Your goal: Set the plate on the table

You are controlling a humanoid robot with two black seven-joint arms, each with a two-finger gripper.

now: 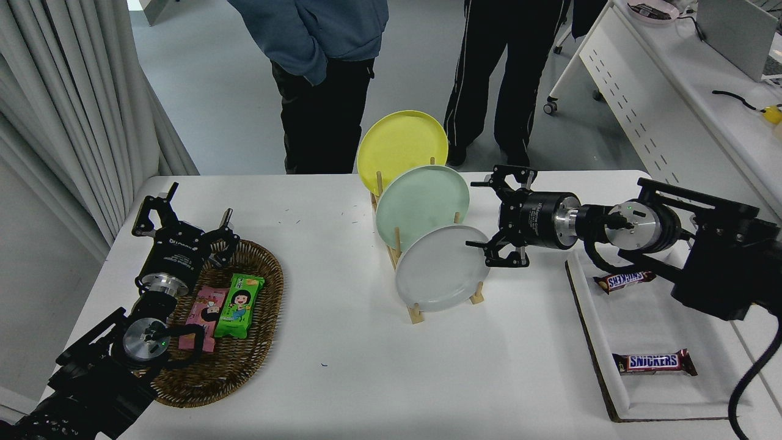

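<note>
The light-grey plate stands on edge in the front slot of a wooden rack on the white table. A mint-green plate and a yellow plate stand behind it. My right gripper is open, pointing left, with its lower finger at the grey plate's right rim and its upper finger beside the mint-green plate. My left gripper is open and parked over the wicker basket at the lower left.
A wicker basket with snack packs sits at the left. A white tray with two Snickers bars sits at the right. Two people stand at the far side. A white perforated desk stands at the back right.
</note>
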